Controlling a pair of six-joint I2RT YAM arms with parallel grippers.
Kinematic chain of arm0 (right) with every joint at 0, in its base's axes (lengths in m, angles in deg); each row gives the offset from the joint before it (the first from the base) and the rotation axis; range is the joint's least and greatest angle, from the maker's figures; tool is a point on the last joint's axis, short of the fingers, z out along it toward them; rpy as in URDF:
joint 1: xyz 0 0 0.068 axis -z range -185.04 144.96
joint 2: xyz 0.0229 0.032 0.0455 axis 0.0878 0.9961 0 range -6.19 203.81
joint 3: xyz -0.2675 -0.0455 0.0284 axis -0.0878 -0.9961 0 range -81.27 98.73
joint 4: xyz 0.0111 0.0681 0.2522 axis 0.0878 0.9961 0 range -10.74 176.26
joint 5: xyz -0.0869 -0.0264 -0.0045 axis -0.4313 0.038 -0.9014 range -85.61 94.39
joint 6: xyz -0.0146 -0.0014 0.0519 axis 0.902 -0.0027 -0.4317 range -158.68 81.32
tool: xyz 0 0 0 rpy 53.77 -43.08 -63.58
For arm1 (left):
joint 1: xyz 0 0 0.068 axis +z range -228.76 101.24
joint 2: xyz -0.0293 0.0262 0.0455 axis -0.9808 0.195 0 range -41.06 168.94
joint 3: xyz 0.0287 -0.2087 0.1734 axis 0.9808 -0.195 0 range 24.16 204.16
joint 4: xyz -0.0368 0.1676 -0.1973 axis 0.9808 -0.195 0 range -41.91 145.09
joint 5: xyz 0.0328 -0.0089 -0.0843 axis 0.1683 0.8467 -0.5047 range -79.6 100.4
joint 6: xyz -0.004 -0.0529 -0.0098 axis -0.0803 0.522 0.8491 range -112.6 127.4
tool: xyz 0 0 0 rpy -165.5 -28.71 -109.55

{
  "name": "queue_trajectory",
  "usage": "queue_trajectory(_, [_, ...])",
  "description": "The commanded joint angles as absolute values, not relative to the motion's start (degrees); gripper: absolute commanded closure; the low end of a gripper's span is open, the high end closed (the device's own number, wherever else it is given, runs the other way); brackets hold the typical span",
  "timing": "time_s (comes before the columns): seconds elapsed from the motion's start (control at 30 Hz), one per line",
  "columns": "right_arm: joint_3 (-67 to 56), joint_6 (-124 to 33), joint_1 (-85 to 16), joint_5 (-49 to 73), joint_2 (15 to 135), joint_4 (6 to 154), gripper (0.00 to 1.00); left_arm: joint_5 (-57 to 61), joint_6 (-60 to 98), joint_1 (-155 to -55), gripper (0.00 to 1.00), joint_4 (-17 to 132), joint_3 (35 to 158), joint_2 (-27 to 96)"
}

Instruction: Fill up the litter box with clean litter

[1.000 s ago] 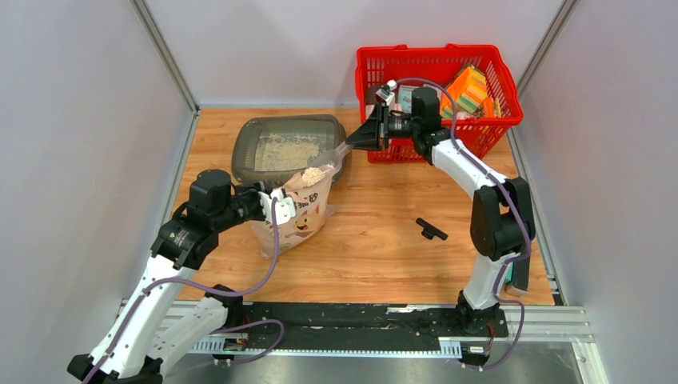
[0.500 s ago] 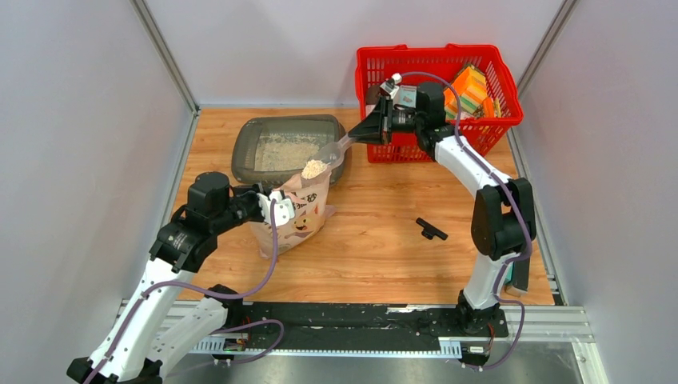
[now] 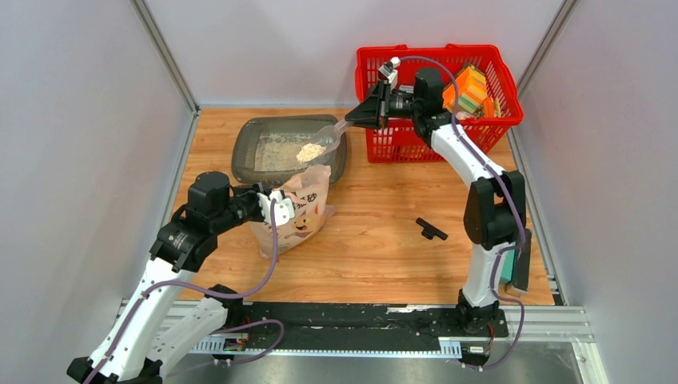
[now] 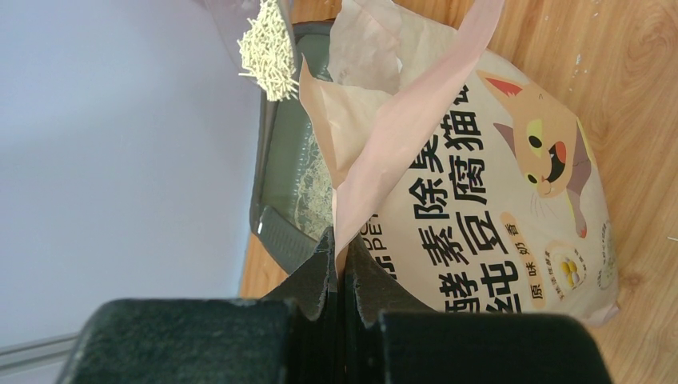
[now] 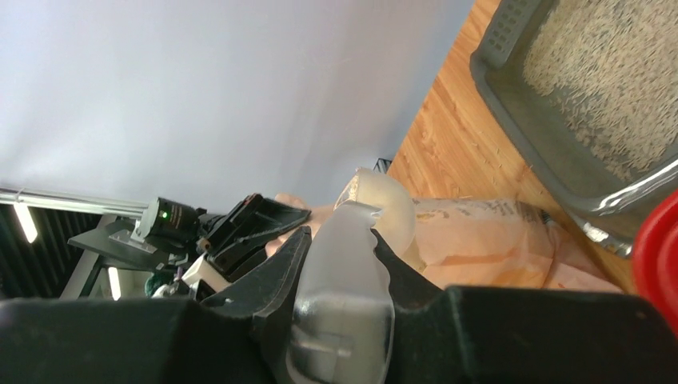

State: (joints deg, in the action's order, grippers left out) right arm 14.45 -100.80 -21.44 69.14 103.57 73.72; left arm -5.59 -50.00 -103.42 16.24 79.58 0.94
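— Litter box (image 3: 242, 152), where was it?
— At the back, left of the red basket (image 3: 448, 58), part-filled with clean litter (image 3: 280, 152).
— And the fingers?
— The left gripper (image 3: 277, 206) pinched the bag (image 3: 304, 218) by its edge; the right gripper (image 3: 374, 114) clasped the loaded scoop (image 3: 320, 146) over the box.

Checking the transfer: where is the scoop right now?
In the top view, the scoop in the right gripper hangs over the near-right corner of the litter box, just beyond the open bag.
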Motion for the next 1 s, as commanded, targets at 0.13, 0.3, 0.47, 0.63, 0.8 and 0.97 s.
queue_trajectory(0.13, [31.73,-95.82,-20.95,64.26,115.0,75.12,1.0,-6.83,-50.87,-103.37,1.0,23.37,82.69,0.08])
queue_trajectory(0.3, [49.37,-84.68,-20.95,59.86,125.02,84.51,1.0,-6.91,-50.43,-103.37,1.0,22.23,82.87,0.16])
queue_trajectory(0.47, [55.84,-76.75,-21.21,54.59,129.52,89.8,1.0,-6.65,-50.17,-103.37,1.0,21.96,83.04,0.17])
queue_trajectory(0.63, [53.65,-66.49,-21.91,49.49,127.5,91.47,1.0,-6.56,-49.73,-103.37,1.0,21.43,83.48,0.25])
queue_trajectory(0.8, [49.0,-50.31,-24.8,45.0,122.15,93.49,1.0,-6.74,-48.85,-103.37,1.0,21.17,83.57,-0.1])
queue_trajectory(0.97, [40.3,-27.9,-29.46,38.24,113.46,94.64,1.0,-7.61,-45.25,-103.37,1.0,21.17,83.84,-0.27])
